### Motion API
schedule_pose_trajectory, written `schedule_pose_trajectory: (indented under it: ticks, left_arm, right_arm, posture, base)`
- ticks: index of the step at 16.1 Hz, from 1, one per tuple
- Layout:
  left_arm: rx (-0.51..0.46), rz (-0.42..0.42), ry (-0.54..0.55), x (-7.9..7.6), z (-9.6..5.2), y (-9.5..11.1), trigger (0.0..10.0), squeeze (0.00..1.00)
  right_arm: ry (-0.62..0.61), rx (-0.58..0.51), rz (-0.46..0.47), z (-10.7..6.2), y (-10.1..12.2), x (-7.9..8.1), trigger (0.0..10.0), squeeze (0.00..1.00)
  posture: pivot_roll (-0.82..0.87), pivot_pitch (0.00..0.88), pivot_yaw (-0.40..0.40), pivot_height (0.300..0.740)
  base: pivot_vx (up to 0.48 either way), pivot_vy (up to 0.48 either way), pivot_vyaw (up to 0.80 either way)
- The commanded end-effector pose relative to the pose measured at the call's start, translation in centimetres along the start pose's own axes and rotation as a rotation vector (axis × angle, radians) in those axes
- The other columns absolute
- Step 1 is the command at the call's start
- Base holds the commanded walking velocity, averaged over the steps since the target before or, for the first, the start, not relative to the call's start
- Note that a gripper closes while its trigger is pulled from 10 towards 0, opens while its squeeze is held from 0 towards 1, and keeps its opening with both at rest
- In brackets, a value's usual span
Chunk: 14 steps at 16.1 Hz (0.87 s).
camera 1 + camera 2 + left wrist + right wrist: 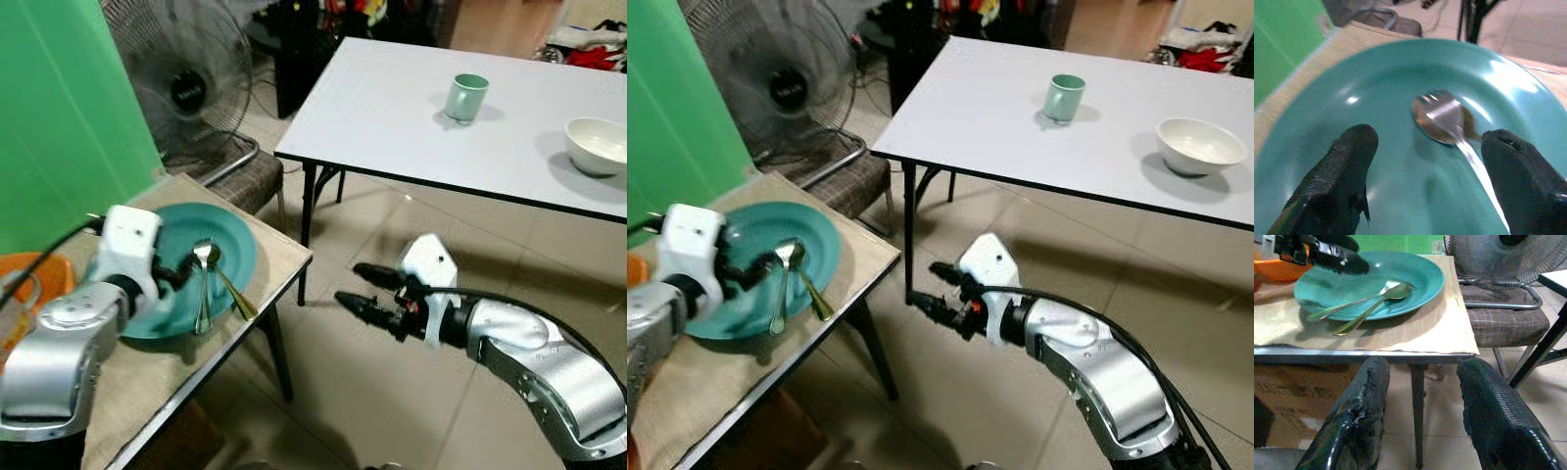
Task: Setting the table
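Left pincer [1425,161]: released, fingers spread, hovering low over the teal plate, grasping nothing.
Teal plate [230,245]: directly beneath the left pincer, on a small wooden surface [147,392] covered with a tan mat.
Spoon [1442,120]: lies in the plate between the left pincer's two fingertips, bowl just ahead of them, handle running back under the right-hand finger.
Fork [235,294]: beside the spoon, handle sticking out over the plate's rim.
Right pincer [367,291]: released, empty, held in the air over the tiled floor, pointing toward the small surface and well apart from the plate.
White surface [392,108]: ahead of the right pincer, carrying a green mug [466,98] and a white bowl [598,145].
Fan [186,83]: beyond the left pincer, behind a chair.
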<state>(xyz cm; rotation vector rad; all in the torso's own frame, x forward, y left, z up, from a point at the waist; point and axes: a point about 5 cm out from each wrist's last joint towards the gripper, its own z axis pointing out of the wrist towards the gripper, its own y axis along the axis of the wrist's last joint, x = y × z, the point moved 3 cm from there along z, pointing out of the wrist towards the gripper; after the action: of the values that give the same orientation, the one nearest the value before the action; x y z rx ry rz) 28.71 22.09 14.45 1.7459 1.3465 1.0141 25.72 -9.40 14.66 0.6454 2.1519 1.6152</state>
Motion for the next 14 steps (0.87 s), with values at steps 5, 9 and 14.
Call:
schedule_pose_trajectory:
  ticks: [5,9,14]
  left_arm:
    - [0.043,-0.033,-0.078,-1.6,0.6,-0.3,8.7,0.0]
    - [0.11,-0.07,-0.106,-2.1,1.5,-1.0,7.6,0.0]
    - [0.143,-0.04,-0.137,-2.5,3.0,-0.7,0.3,0.0]
  right_arm:
    - [0.013,-0.006,-0.008,-0.3,0.2,0.7,10.0,0.0]
    - [0.063,0.006,-0.017,-0.2,0.4,0.9,10.0,0.0]
    - [0.083,0.009,-0.029,-0.2,0.6,1.2,10.0,0.0]
  posture:
    - [0.0,0.018,0.055,0.74]
    - [0.0,0.024,0.048,0.74]
    - [-0.01,0.028,0.056,0.74]
  base:
    - [0.0,0.0,0.0]
    - [0.0,0.0,0.0]
    - [0.0,0.0,0.0]
